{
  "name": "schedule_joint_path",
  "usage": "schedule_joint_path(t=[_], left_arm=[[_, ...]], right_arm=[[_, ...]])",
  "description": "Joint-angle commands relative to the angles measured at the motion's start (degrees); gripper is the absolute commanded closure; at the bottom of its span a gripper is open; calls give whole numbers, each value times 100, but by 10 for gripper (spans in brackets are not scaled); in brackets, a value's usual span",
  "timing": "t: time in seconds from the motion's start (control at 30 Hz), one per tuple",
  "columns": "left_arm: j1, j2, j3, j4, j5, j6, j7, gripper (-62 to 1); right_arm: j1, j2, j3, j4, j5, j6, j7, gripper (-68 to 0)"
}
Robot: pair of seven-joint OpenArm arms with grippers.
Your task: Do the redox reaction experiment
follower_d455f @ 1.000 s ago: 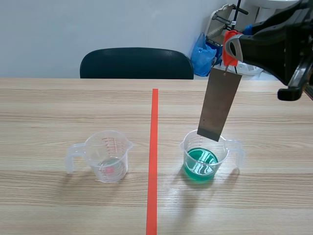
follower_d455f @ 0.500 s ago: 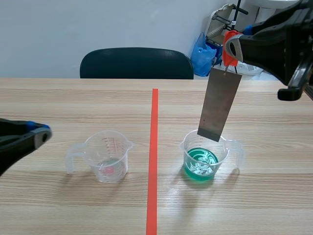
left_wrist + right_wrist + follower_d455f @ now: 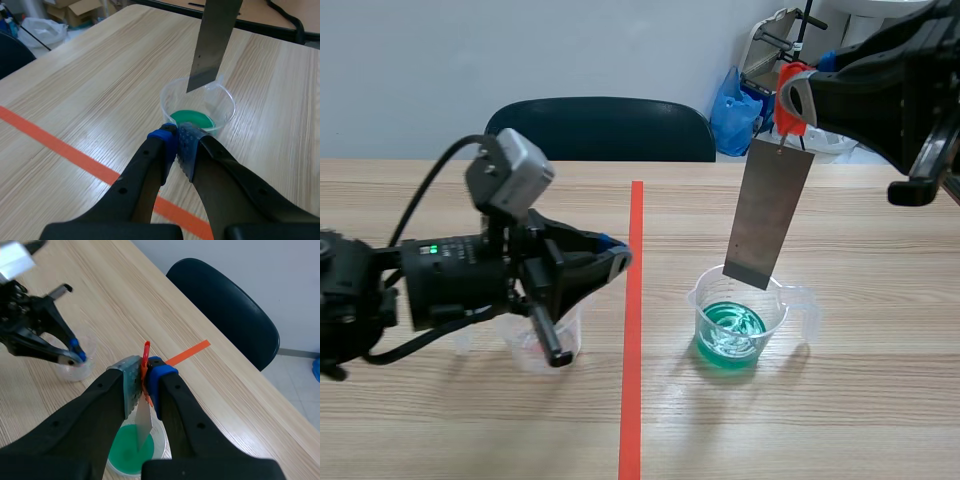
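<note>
My right gripper point(image 3: 798, 100) is raised at the right, shut on an orange-red clip point(image 3: 788, 92) from which a grey metal strip point(image 3: 768, 212) hangs. The strip's lower end sits at about rim height over the clear beaker of green liquid point(image 3: 730, 335). In the right wrist view the clip point(image 3: 146, 356) is between my gripper's point(image 3: 146, 376) fingers, with the strip point(image 3: 143, 424) over the green beaker point(image 3: 131, 456). My left gripper point(image 3: 617, 262) is shut on nothing, above an almost empty clear beaker point(image 3: 566, 335) that the arm mostly hides. From the left wrist, the gripper point(image 3: 177, 142) points at the green beaker point(image 3: 199, 109).
An orange-red tape line point(image 3: 635, 330) runs down the middle of the wooden table point(image 3: 860, 420). A black chair point(image 3: 600, 130) stands behind the far edge, with a blue bag point(image 3: 734, 108) and other clutter at the back right.
The left arm has come in from the left and swung right; its shut gripper now sits over the near-empty beaker by the tape line. The right gripper and strip have not moved.
</note>
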Motion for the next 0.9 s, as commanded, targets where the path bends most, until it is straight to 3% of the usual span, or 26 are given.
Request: schedule_joint_path(t=[0.0, 0.33, 0.53, 0.87], left_arm=[[-184, 210, 2, -149, -39, -31, 2, -23], [-931, 1123, 251, -1145, -39, -42, 111, -24], [-962, 1215, 254, -1196, -39, -382, 317, -26], [-962, 1220, 254, -1196, -42, -387, 437, -26]], right_arm=[[83, 44, 42, 96, 61, -17, 85, -6], [83, 44, 42, 96, 61, -17, 85, -6], [83, 44, 42, 96, 59, -17, 85, -6], [83, 44, 42, 96, 59, -17, 85, -6]])
